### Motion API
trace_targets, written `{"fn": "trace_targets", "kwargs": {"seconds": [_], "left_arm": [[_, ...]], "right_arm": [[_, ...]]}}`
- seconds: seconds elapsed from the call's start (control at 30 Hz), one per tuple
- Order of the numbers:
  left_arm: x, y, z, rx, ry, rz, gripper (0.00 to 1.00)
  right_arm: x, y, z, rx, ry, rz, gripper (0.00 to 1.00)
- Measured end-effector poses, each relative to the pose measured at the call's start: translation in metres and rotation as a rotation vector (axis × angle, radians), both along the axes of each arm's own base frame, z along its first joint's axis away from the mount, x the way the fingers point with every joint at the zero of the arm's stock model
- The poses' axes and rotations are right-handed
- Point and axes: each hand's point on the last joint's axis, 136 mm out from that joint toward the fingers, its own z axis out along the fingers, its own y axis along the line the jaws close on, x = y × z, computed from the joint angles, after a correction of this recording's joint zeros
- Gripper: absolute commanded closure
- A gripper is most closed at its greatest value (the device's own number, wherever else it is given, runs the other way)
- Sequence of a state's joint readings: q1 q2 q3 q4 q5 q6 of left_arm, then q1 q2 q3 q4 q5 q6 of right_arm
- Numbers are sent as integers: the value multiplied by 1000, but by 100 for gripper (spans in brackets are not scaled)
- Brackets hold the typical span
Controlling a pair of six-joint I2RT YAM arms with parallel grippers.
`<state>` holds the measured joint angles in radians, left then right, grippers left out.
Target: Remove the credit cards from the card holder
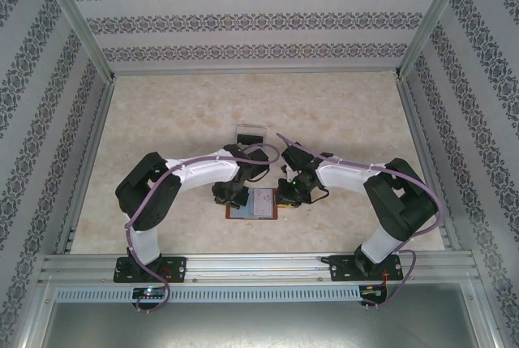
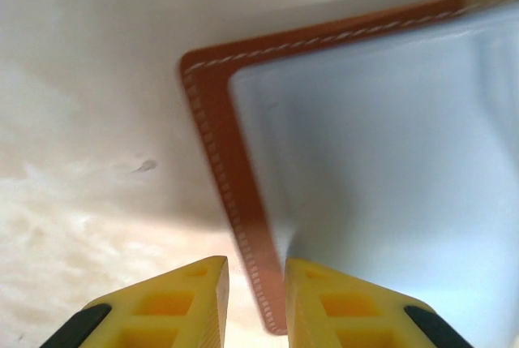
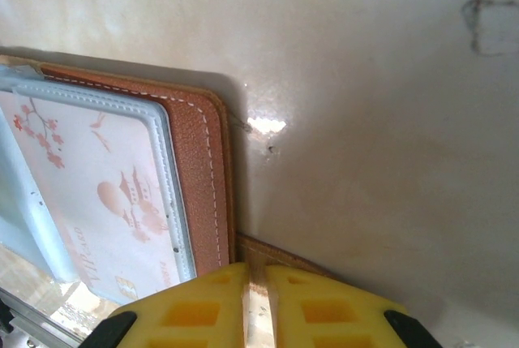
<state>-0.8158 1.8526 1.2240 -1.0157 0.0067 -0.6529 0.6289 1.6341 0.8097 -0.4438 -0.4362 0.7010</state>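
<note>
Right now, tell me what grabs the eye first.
The left gripper and right gripper meet over the open reddish-brown card holder, near-centre on the table. A pale credit card with pink blossoms sits in its clear pocket. A clear plastic box stands just behind.

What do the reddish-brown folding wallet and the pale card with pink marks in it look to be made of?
The reddish-brown folding wallet looks like leather or imitation: grained, matte, pale stitching along its edge. The pale card with pink marks is likely plastic: smooth, flat, printed.
</note>
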Motion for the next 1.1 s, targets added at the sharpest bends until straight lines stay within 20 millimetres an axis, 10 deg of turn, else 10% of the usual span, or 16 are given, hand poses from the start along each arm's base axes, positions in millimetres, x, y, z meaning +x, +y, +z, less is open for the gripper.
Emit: {"fn": "trace_targets", "kwargs": {"seconds": [0.37,1.1], "left_arm": [[7,7,34,-74,-61,34,78],[24,-96,27,-728,33,194,86]], "right_arm": [[-3,-6,2,-34,-1,-2,82],[-1,7,16,2,-19,-38,81]]}}
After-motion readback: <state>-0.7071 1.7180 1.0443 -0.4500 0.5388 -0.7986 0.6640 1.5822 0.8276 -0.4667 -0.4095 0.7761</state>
